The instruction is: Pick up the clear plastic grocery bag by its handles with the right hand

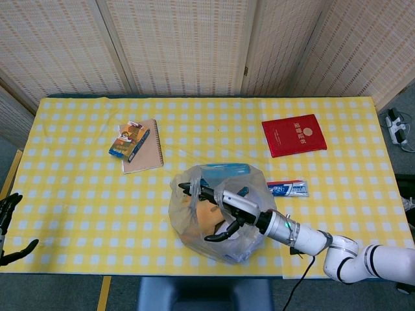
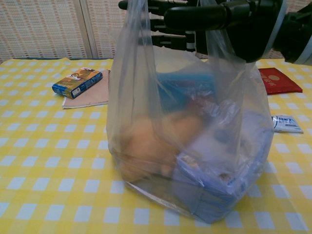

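Observation:
The clear plastic grocery bag (image 1: 183,222) stands upright near the table's front edge, with an orange item, a blue box and a white packet inside. In the chest view the bag (image 2: 185,146) fills the middle of the frame. Its two handles (image 2: 139,34) rise to the top, and my right hand (image 2: 214,19) reaches through them from the right with its fingers stretched out and apart, not closed on the plastic. From above, the right hand (image 1: 224,204) lies over the bag's mouth, fingertips past its left rim. My left hand (image 1: 10,223) hangs off the table's front left edge, holding nothing.
A brown notebook (image 1: 144,146) with a small blue box (image 1: 128,139) on it lies to the back left. A red booklet (image 1: 294,135) lies to the back right. A toothpaste box (image 1: 287,188) rests just right of the bag on the yellow checked table (image 1: 78,194).

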Controlling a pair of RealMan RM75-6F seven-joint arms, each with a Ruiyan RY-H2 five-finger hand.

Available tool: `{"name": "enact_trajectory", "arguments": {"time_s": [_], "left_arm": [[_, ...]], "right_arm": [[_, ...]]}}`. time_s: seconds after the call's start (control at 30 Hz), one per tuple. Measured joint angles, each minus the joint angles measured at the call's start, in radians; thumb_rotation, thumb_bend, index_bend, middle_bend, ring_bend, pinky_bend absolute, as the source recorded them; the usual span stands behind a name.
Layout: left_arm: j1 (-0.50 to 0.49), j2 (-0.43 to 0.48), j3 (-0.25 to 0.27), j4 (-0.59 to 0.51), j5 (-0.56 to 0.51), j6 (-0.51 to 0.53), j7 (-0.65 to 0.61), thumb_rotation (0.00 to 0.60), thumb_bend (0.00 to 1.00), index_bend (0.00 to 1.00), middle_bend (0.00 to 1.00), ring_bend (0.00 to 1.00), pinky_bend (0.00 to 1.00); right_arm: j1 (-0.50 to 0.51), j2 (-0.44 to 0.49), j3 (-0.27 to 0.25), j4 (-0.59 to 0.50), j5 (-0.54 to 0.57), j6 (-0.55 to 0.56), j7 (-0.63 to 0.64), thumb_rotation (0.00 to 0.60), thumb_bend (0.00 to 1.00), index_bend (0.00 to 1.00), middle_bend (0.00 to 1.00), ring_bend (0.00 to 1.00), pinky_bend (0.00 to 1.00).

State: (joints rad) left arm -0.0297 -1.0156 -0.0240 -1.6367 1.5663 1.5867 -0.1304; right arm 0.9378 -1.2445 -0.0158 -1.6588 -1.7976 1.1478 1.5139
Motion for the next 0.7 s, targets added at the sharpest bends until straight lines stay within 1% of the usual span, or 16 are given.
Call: {"name": "enact_trajectory", "arguments": {"time_s": [0.5, 0.7], "left_arm": [[0.006, 0.008, 0.001, 0.004, 0.005, 0.008, -0.024, 0.600, 0.23, 0.00, 0.11, 0.12, 0.10], [0.008, 0.010, 0.002, 0.006, 0.008, 0.011, -0.031, 0.600, 0.23, 0.00, 0.11, 0.12, 0.10]], "right_arm": [[0.042, -0.050, 0.028, 0.035, 0.019, -0.004, -0.005, 0.600, 0.26, 0.00, 0.00, 0.00, 0.00], [0.065, -0.077, 0.048, 0.065, 0.036, -0.014, 0.009, 0.600, 0.26, 0.00, 0.00, 0.00, 0.00]]}}
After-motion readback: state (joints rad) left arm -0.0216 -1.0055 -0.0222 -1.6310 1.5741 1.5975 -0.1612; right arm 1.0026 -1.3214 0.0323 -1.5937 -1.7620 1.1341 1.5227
